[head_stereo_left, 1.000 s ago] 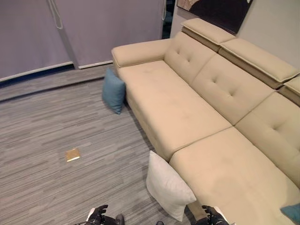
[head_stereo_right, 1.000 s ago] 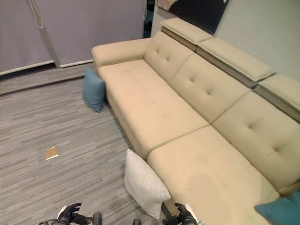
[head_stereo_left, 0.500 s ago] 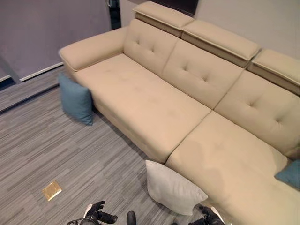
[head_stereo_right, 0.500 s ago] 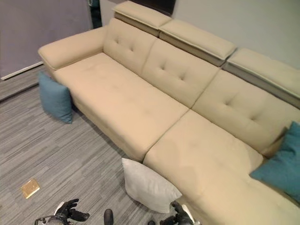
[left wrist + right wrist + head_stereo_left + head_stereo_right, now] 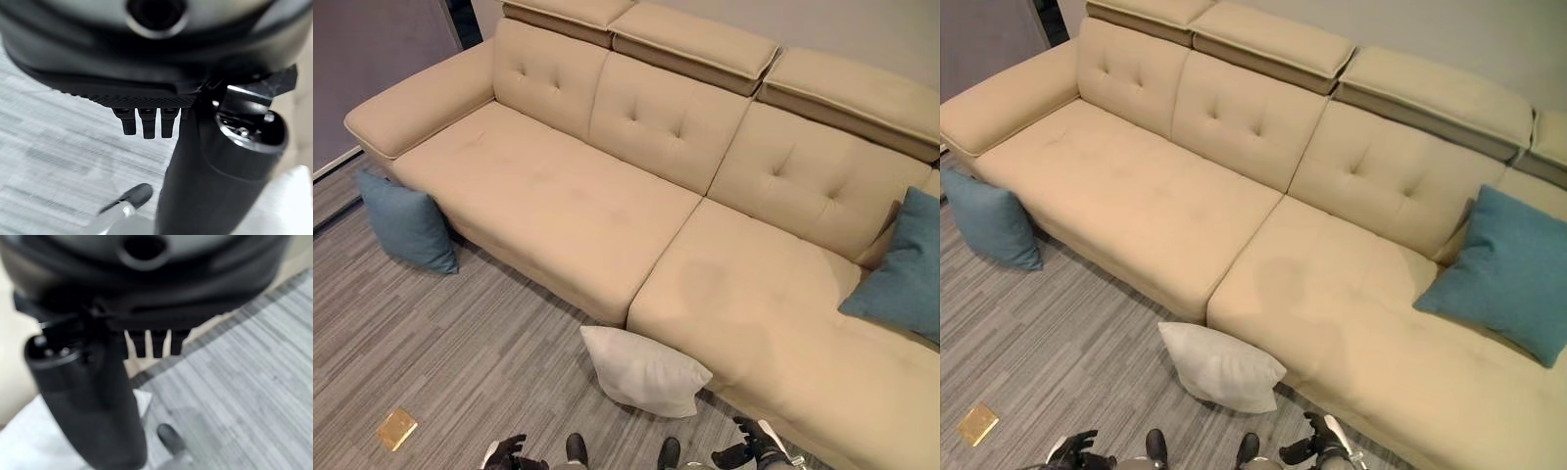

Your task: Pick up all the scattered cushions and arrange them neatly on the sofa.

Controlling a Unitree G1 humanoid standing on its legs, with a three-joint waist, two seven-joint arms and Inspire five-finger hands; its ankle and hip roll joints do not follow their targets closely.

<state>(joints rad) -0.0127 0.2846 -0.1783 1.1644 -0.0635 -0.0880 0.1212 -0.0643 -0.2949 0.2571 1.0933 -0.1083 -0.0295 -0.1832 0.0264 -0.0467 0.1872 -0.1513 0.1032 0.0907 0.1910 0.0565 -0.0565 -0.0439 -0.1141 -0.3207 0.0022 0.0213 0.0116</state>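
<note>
A beige sofa is spanning the grey floor. One teal cushion is sitting on its seat; another teal cushion and a white cushion are leaning against its front, on the floor. Left robot hand and right robot hand are hanging relaxed, empty.

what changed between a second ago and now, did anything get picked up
Nothing was picked up. The camera swung right, so the whole scene shifted. The teal cushion on the sofa came fully into view. The white cushion and the second teal cushion stay on the floor against the sofa. Left hand and right hand remain low, holding nothing.
</note>
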